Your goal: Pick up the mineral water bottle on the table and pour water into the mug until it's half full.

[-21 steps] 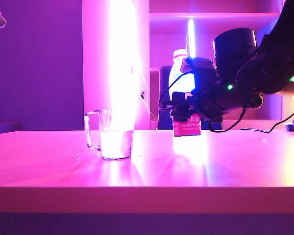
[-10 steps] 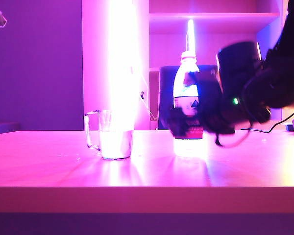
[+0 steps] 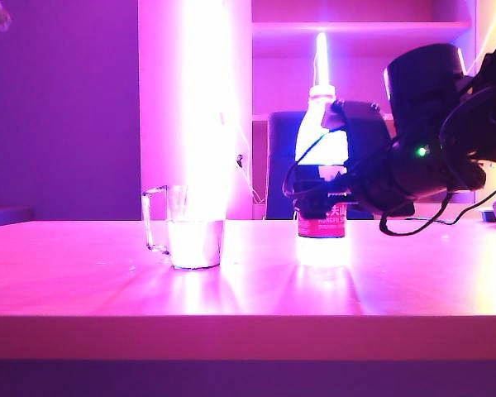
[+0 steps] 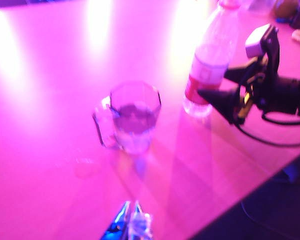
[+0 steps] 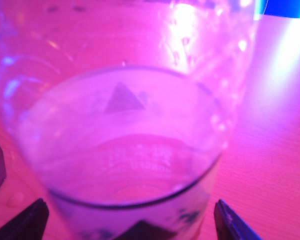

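You have a smooth table [image 3: 83, 281] under pink light. The mug [image 3: 188, 226] stands on it, and the mineral water bottle [image 3: 321, 165] stands upright well apart, on the side away from the mug's handle.

On the mineral water bottle [image 3: 321, 165] just left of my right tool, right of centre in the exterior frame, the red label [image 3: 321, 222] carries white Chinese characters I cannot read in full, with small Latin lettering beneath, too blurred to spell out.
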Available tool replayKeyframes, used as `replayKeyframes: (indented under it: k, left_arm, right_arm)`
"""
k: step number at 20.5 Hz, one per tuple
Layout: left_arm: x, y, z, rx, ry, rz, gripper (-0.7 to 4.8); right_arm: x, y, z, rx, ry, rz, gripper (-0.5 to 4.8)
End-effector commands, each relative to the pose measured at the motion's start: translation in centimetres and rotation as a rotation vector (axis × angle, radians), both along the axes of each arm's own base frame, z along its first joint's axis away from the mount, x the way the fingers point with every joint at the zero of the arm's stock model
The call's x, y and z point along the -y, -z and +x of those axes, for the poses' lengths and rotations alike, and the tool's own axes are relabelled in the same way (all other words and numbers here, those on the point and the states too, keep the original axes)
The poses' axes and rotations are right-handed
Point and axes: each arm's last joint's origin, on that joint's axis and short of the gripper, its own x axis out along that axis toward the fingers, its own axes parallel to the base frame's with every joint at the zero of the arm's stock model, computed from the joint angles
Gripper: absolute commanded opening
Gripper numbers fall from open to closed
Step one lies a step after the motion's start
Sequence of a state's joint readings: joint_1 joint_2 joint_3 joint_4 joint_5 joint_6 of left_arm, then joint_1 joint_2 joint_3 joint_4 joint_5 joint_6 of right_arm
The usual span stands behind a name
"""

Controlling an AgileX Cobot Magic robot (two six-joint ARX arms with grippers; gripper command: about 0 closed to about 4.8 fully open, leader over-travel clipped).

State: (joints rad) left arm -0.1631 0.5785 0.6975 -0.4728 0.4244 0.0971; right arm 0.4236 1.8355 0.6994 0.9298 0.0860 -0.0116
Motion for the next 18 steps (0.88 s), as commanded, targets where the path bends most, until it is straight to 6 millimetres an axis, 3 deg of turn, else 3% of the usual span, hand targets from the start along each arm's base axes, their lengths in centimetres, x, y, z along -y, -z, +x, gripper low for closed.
replayKeyframes:
  k: [1, 9, 13, 18]
  left_arm:
    - [-0.4, -1.1, -1.5, 0.111, -0.045, -0.004, -0.05]
    - [-1.6, -2.4, -5.9, 0.315, -0.223, -0.006, -0.05]
    - [-1.7, -2.5, -6.6, 0.34, -0.228, -0.012, -0.05]
    - [-2.1, -2.5, -7.2, 0.364, -0.315, -0.005, -0.05]
  right_arm:
    - [0.2, -0.9, -0.5, 0.024, 0.003, 0.009, 4.79]
    - [1.0, -1.5, -2.6, 0.019, 0.015, 0.003, 4.79]
    - [1.7, -2.2, -4.1, 0.037, 0.02, 0.011, 4.79]
    - [3.1, -3.1, -7.2, 0.049, 0.02, 0.017, 4.79]
